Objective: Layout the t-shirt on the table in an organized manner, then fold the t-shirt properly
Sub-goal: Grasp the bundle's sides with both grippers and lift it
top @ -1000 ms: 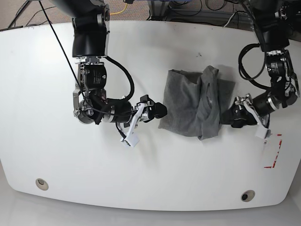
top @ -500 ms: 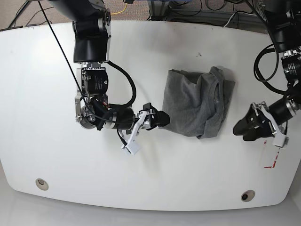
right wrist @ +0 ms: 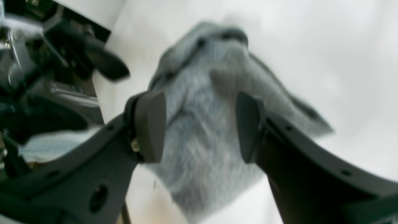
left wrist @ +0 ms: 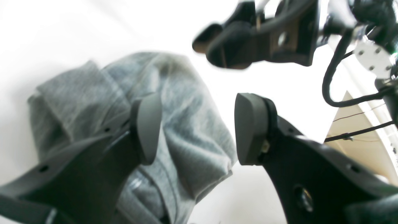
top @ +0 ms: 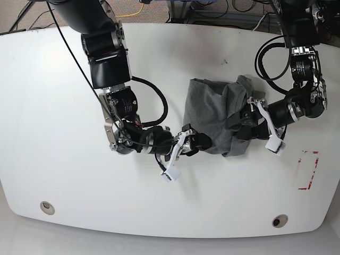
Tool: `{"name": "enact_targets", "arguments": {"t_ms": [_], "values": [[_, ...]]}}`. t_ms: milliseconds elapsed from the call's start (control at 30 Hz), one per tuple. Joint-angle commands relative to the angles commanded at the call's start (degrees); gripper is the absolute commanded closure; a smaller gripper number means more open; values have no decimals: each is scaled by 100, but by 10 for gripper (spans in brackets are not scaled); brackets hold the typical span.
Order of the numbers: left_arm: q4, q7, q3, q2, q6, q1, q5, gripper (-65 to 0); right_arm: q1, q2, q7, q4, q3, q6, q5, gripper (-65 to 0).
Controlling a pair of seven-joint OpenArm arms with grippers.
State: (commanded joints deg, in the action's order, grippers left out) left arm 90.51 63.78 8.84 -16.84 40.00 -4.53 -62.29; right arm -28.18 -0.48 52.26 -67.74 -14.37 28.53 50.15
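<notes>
The dark grey t-shirt lies bunched in a rough folded bundle on the white table, right of centre. My right gripper sits low at the bundle's lower-left edge. In the right wrist view it is open, and the cloth shows between and beyond its fingers. At the bundle's right edge is my left gripper. The left wrist view shows this gripper open too, its jaws wide apart over the grey cloth. Neither gripper pinches any cloth.
A red tape rectangle marks the table at the right. Two grommet holes sit near the front edge. Cables and gear lie beyond the far edge. The other arm looms close in the left wrist view.
The left gripper has swung back from the right onto the shirt's right edge. The right gripper has slid right and down to the shirt's lower-left edge. The shirt has barely shifted.
</notes>
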Motion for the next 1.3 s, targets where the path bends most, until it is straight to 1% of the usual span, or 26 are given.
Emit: {"name": "enact_targets", "arguments": {"t_ms": [67, 133, 167, 200, 233, 267, 333, 400, 467, 500, 567, 633, 700, 733, 767, 833, 867, 933, 967, 1100, 1200, 1300], "values": [[0, 0, -9, 0, 0, 97, 105, -344, -9, 9, -211, 105, -176, 0, 0, -344], [0, 0, -18, 0, 0, 220, 334, -344, -70, 9, -527, 308, -343, 18, -9, -344], [0, 0, -18, 0, 0, 237, 378, -344, -79, 9, -589, 360, -396, 35, -9, -344], [-9, 0, -18, 0, 0, 281, 484, -344, -79, 44, -747, 466, -536, 114, -9, -344], [-26, 0, -18, 0, 0, 334, 615, -344, -79, 97, -949, 571, -712, 229, -18, -342], [-26, 0, -18, 0, 0, 343, 677, -344, -79, 123, -1064, 633, -818, 281, -18, -342], [-35, 0, -18, -18, 0, 404, 905, -344, -88, 202, -1521, 782, -1187, 440, -141, -341], [-35, 0, -18, -35, 0, 431, 1125, -344, -70, 211, -1811, 870, -1389, 501, -378, -327], [-44, -9, -18, -35, 0, 457, 1415, -344, -62, 211, -2040, 1020, -1495, 510, -738, -289], [-53, -9, -18, -26, 0, 457, 1591, -344, -26, 202, -2198, 1143, -1512, 554, -1002, -262], [-132, -26, -18, -18, 0, 448, 1943, -344, 70, 185, -2462, 1310, -1503, 695, -1459, -230], [-404, -35, -18, -9, 0, 404, 2374, -344, 114, 176, -2716, 1459, -1495, 826, -1925, -214], [-598, -62, -18, 0, 0, 378, 2593, -344, 132, 193, -2796, 1503, -1495, 870, -2145, -211], [-756, -141, -18, 0, 0, 299, 2752, -344, 193, 220, -2840, 1512, -1486, 905, -2251, -211], [-870, -202, -18, 0, 0, 255, 2866, -344, 246, 273, -2875, 1512, -1468, 905, -2295, -209], [-1196, -334, -18, 0, 0, 185, 3086, -344, 378, 475, -2927, 1503, -1284, 958, -2303, -209], [-1345, -396, -18, 0, 0, 141, 3191, -344, 440, 554, -2936, 1503, -1196, 1011, -2303, -209], [-1538, -519, -18, 0, 0, 26, 3297, -344, 563, 659, -2927, 1503, -1081, 1081, -2303, -209], [-1688, -624, -18, -18, 0, -53, 3358, -344, 695, 782, -2910, 1495, -985, 1143, -2312, -209], [-1855, -677, -18, -35, 0, -220, 3349, -344, 1116, 967, -2804, 1064, -721, 1147, -2321, -209], [-1855, -659, -18, -35, 0, -352, 3332, -344, 1503, 1108, -2576, 554, -571, 1134, -2330, -209], [-1855, -659, -18, 0, 0, -527, 3332, -344, 1899, 1143, -2312, 26, -396, 1134, -2338, -209]]}}
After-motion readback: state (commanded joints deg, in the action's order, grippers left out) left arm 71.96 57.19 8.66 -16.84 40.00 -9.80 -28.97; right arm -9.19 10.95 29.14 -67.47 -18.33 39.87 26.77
